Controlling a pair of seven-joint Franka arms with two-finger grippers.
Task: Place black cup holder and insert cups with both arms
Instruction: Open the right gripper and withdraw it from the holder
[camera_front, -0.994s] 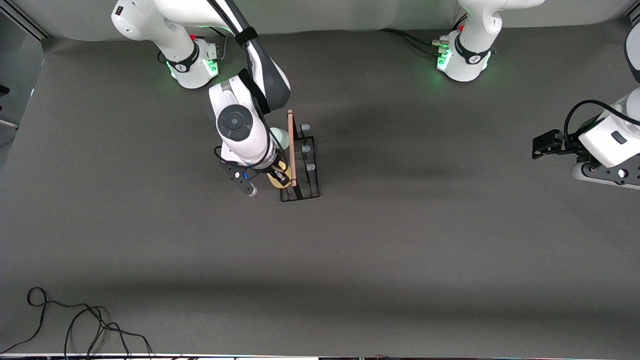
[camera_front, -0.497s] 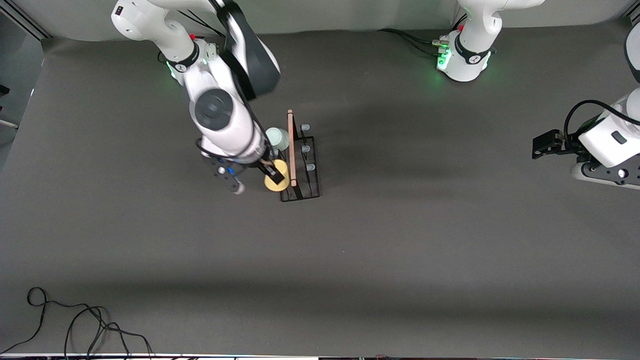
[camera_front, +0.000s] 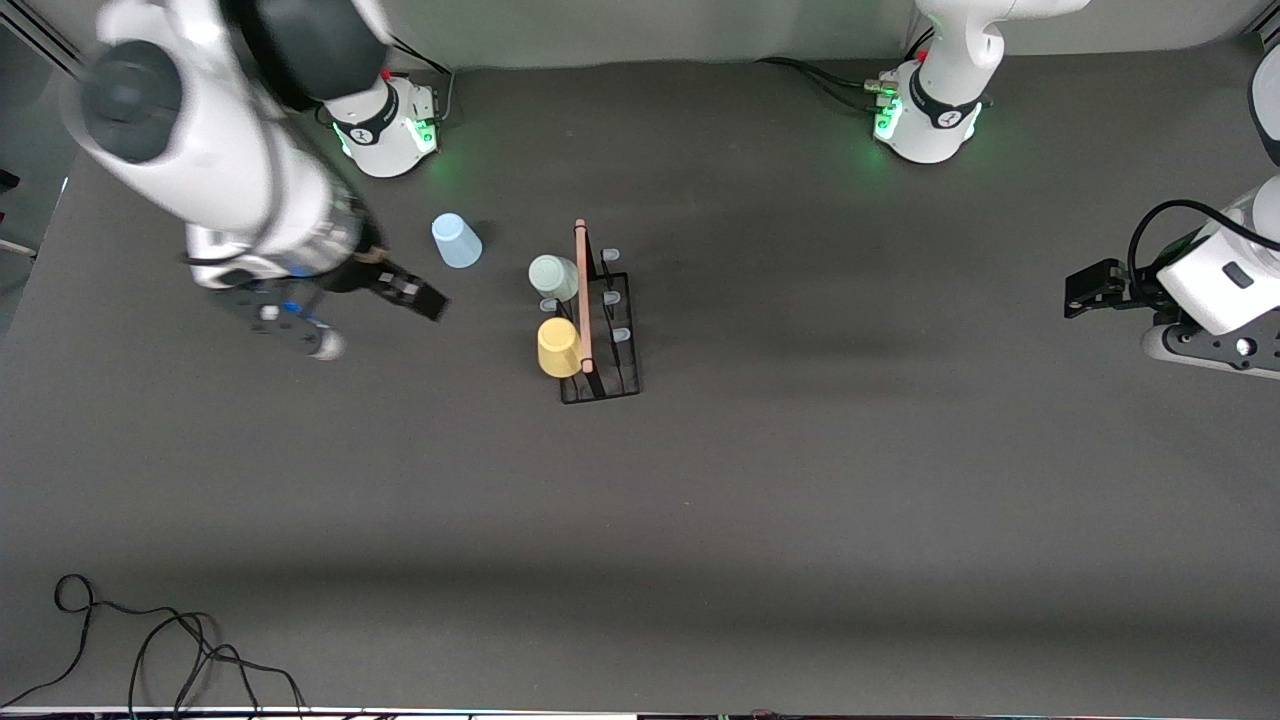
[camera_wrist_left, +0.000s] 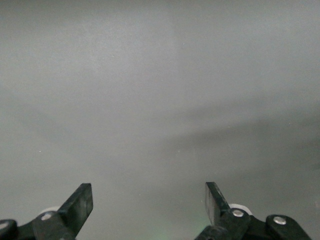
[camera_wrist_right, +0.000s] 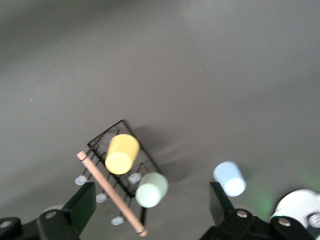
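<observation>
The black cup holder (camera_front: 612, 345) stands mid-table with its wooden rod handle (camera_front: 581, 290) on top. A yellow cup (camera_front: 559, 347) and a mint green cup (camera_front: 553, 277) hang on its prongs on the side toward the right arm's end. A light blue cup (camera_front: 456, 241) stands upside down on the table, apart from the holder. My right gripper (camera_front: 415, 297) is open and empty, raised over the table beside the blue cup. Its wrist view shows the right gripper (camera_wrist_right: 151, 206), holder (camera_wrist_right: 100, 137), yellow cup (camera_wrist_right: 121, 154), mint cup (camera_wrist_right: 152, 189) and blue cup (camera_wrist_right: 229, 179). My left gripper (camera_front: 1085, 290) waits open, as the left wrist view (camera_wrist_left: 149, 200) shows.
Three grey-capped prongs (camera_front: 611, 297) on the holder's side toward the left arm's end are bare. The arm bases (camera_front: 385, 125) (camera_front: 925, 115) stand at the table's farthest edge. A black cable (camera_front: 150, 640) lies near the front edge at the right arm's end.
My right gripper let go of the yellow cup on the holder and swung up and away toward the right arm's end, uncovering the blue cup. The left arm has not moved.
</observation>
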